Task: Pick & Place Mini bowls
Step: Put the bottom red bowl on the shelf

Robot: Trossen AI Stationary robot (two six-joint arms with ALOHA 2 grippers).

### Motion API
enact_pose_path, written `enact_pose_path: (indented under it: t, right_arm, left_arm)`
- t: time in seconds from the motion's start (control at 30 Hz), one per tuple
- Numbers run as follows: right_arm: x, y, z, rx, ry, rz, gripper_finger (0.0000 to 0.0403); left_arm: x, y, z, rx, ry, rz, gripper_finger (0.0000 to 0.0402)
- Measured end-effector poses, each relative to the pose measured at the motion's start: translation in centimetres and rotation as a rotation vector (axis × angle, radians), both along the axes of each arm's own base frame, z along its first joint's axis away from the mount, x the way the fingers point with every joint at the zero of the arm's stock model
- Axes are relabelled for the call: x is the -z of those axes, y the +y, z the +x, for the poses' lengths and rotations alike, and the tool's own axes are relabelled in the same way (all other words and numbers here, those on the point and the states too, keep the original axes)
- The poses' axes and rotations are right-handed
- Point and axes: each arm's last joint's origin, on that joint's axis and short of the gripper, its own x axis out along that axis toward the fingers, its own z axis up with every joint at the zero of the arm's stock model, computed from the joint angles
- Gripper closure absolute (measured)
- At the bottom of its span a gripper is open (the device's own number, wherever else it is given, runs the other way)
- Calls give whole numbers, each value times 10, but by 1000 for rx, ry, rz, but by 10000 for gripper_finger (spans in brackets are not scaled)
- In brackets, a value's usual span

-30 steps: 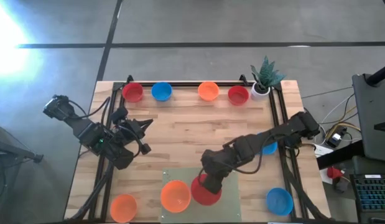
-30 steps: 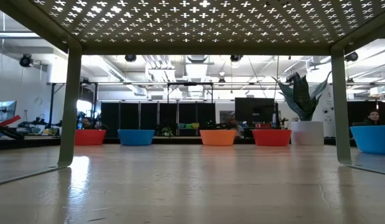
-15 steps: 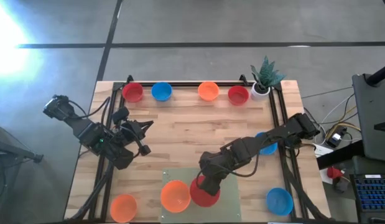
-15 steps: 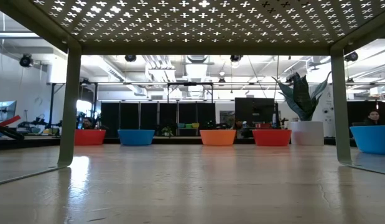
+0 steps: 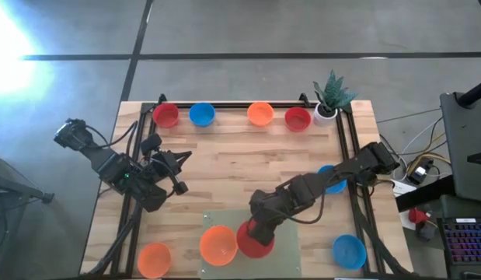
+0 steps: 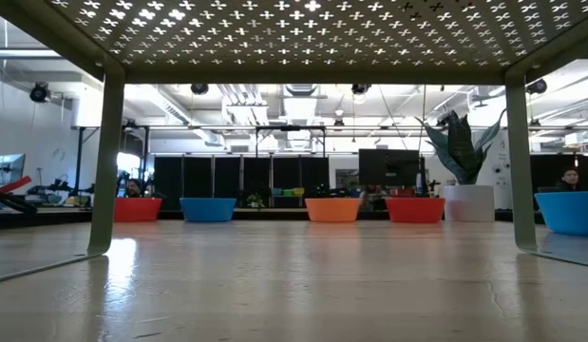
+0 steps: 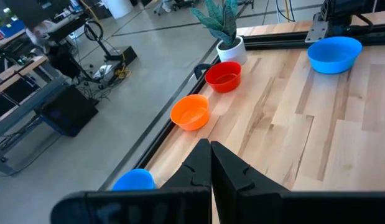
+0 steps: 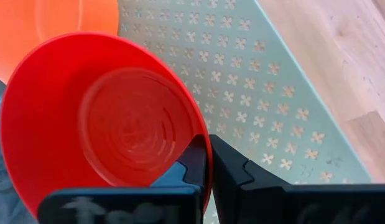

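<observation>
Low at centre of the high view, the right gripper (image 5: 258,233) holds a red bowl (image 5: 254,241) by its rim, jaws clamped, over the green mat (image 5: 291,247); beside it sits an orange bowl (image 5: 218,243); left gripper (image 5: 180,167) waits mid-left, jaws together.

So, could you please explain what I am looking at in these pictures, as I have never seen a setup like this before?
It is a robot with two dark arms at a wooden table. One picture looks straight down from above, one looks level across the tabletop, and two come from cameras on the arms' wrists.

Small plastic bowls lie around. At the far edge stand a red bowl, a blue bowl, an orange bowl and another red one, next to a little potted plant.

The right gripper is shut on the rim of a red bowl above a pale green perforated mat, beside an orange bowl. The left gripper waits shut at the table's left side, holding nothing.
</observation>
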Motion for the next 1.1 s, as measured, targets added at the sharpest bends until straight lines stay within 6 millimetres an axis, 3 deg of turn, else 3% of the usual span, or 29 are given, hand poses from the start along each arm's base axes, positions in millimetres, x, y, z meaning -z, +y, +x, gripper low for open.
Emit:
enact_pose_path:
  t: [1.1]
  right_arm:
    - [-2, 4, 2, -46, -42, 27, 394]
  left_arm:
    - [0, 0, 0, 1, 2, 1, 402]
